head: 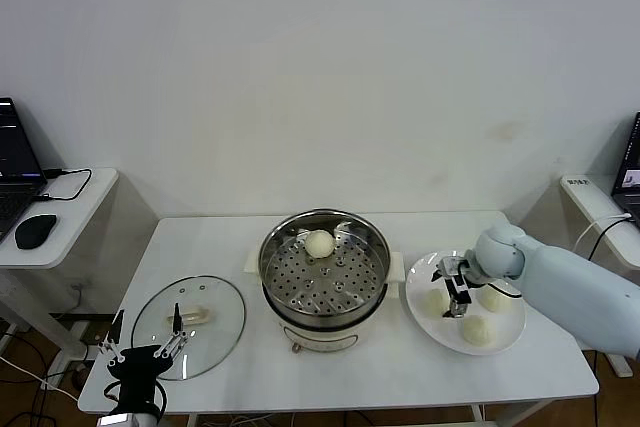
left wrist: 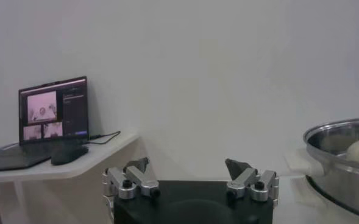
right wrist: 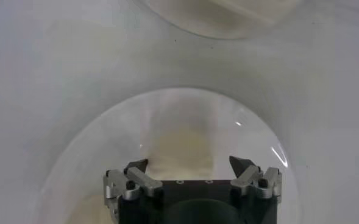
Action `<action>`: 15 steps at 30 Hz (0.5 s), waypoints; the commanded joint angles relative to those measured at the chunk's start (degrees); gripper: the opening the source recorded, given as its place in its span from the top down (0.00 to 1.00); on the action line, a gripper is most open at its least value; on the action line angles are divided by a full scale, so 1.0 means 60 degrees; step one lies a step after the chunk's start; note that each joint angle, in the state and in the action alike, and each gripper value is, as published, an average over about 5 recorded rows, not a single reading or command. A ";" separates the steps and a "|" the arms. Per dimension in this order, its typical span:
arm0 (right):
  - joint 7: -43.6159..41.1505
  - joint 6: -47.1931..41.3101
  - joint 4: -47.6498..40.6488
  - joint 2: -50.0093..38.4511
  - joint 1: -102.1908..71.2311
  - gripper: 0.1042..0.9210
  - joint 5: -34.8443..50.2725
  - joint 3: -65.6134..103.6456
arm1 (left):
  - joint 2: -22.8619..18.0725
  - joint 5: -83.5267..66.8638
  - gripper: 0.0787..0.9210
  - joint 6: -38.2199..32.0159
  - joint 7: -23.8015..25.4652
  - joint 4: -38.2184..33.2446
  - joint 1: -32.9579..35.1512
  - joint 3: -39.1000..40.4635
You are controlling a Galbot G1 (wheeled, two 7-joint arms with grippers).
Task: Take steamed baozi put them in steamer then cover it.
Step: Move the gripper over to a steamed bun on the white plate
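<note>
The steel steamer (head: 325,272) stands mid-table with one baozi (head: 319,243) on its perforated tray. Three more baozi (head: 436,300) (head: 494,297) (head: 476,329) lie on a white plate (head: 455,345) to the right. My right gripper (head: 452,282) hangs open low over the plate; in the right wrist view a pale baozi (right wrist: 182,146) lies between and just beyond the spread fingertips of the right gripper (right wrist: 188,163). The glass cover (head: 215,317) lies flat at the front left. My left gripper (head: 145,342) is open at its near edge, holding nothing (left wrist: 188,164).
A side table on the left carries a laptop (left wrist: 53,115) and a black mouse (head: 35,231). The steamer's rim (left wrist: 344,158) shows in the left wrist view. Another laptop and a cable (head: 600,232) sit at the far right.
</note>
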 commanded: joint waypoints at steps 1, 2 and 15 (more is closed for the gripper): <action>-0.0009 -0.0020 -0.0212 0.0231 -0.0061 0.13 -0.0095 0.0011 | -0.0008 0.0000 0.12 -0.0003 -0.0004 0.0007 -0.0012 0.0007; -0.0016 -0.0024 -0.0221 0.0233 -0.0065 0.14 -0.0104 0.0014 | -0.0011 -0.0001 0.12 -0.0003 -0.0005 0.0006 -0.0016 0.0007; -0.0258 0.0015 -0.0107 0.0068 0.0065 0.33 -0.0008 0.0110 | -0.0038 0.0004 0.12 -0.0006 -0.0014 -0.0040 -0.0002 0.0019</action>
